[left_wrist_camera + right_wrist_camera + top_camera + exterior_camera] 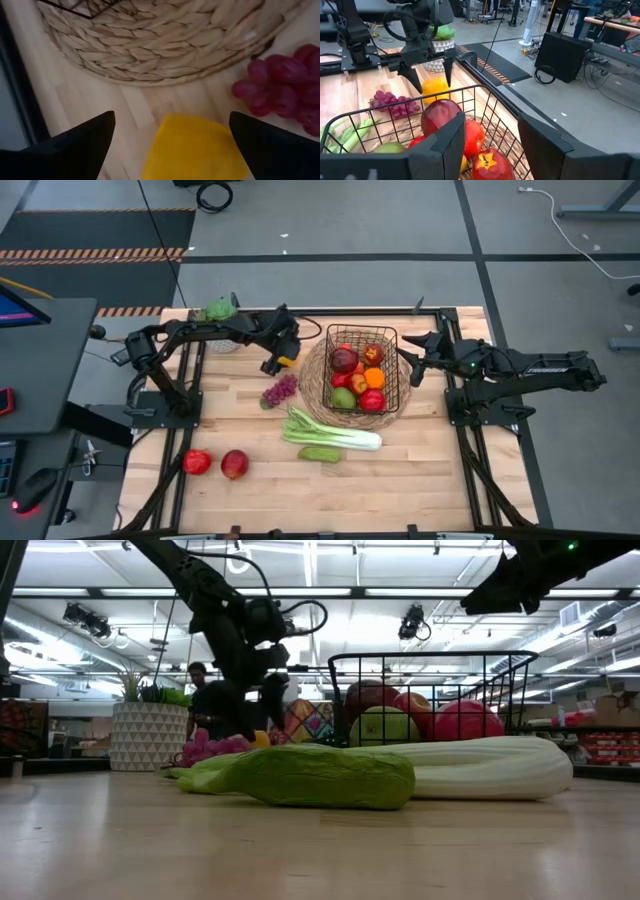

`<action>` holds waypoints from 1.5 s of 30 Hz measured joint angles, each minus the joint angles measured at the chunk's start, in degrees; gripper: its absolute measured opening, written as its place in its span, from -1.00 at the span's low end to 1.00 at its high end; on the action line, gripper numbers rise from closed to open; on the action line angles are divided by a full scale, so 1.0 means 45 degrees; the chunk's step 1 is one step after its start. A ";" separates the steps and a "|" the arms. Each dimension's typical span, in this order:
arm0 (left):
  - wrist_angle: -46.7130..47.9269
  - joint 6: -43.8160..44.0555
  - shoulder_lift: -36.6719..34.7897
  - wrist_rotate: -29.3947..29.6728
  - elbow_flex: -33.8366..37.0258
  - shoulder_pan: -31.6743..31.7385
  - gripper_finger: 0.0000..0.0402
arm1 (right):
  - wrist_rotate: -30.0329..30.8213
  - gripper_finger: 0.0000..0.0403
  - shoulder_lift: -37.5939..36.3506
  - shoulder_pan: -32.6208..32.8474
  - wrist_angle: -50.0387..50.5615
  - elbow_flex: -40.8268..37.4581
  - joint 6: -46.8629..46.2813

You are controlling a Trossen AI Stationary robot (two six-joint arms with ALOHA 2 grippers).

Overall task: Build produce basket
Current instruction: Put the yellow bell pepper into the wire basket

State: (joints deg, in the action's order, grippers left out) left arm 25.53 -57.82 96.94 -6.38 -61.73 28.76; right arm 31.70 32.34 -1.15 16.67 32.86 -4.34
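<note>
From above, a pale wooden table (pixel 400 480) holds a black wire basket (pixel 362 330) sitting on a round woven straw mat (pixel 312 385). The basket already contains red apples, a green fruit and an orange. The left gripper (pixel 277 363) hangs over a yellow pepper (pixel 287 360) just beside the mat, near a bunch of purple grapes (pixel 279 390). A long pale leek (pixel 330 431), a green cucumber (pixel 320 453) and two red fruits (pixel 215 463) lie on the table nearer the front edge, not yet packed. The right gripper (pixel 412 360) waits at the basket's far side.

From table height, the cucumber (pixel 310 776) looks bumpy and matte, the leek (pixel 480 766) smooth and tubular behind it. The basket's thin grid (pixel 430 690) lets the rounded glossy fruit show through. A potted plant (pixel 148 730) stands behind, and a person is in the room beyond.

Through the left wrist camera, two dark fingers (pixel 75 145) stand well apart on either side of the waxy yellow pepper (pixel 195 147), not yet pinching it. The mat (pixel 165 40) shows coarse braided straw.

Through the right wrist camera, the right arm's fingers (pixel 445 145) are spread above the basket rim (pixel 420 100), holding nothing; the left gripper (pixel 429 75) straddles the pepper (pixel 435 87).

I judge the step in hand is picking up the pepper. Next it calls for lowering, closing gently on the slick skin, then lifting over the tall wire side.
</note>
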 joint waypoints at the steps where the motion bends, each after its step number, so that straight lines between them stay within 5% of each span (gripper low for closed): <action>1: -0.0062 0.0109 -0.0003 0.0028 -0.0012 -0.0043 0.99 | 0.0000 -0.07 0.0000 0.0000 -0.0016 0.0000 0.0000; 13: 0.0223 0.2953 -0.0587 0.2364 -0.0012 -0.1034 0.99 | -0.0384 -0.07 0.0000 0.0000 -0.0006 0.0000 -0.0126; 22: 0.1385 0.4314 -0.1009 0.2766 -0.0017 -0.1115 0.99 | -0.0427 -0.07 0.0000 0.0000 0.0024 0.0000 -0.0126; 29: 0.1594 0.4123 -0.0970 0.2749 -0.0007 -0.1096 0.99 | -0.0434 -0.07 0.0001 0.0000 -0.0095 0.0000 -0.0136; 36: 0.1249 0.1275 -0.0970 0.2734 -0.0007 -0.1027 0.99 | -0.0922 -0.07 0.0005 0.0000 -0.0348 0.0000 -0.0236; 45: 0.1141 0.0690 -0.0965 0.1375 -0.0007 0.0044 0.99 | -0.0991 -0.07 0.0001 0.0000 -0.0360 0.0000 -0.0335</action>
State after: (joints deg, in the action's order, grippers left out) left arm 30.67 -54.72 92.60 -0.20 -61.76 28.96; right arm 27.24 32.34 -1.15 15.05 32.86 -5.85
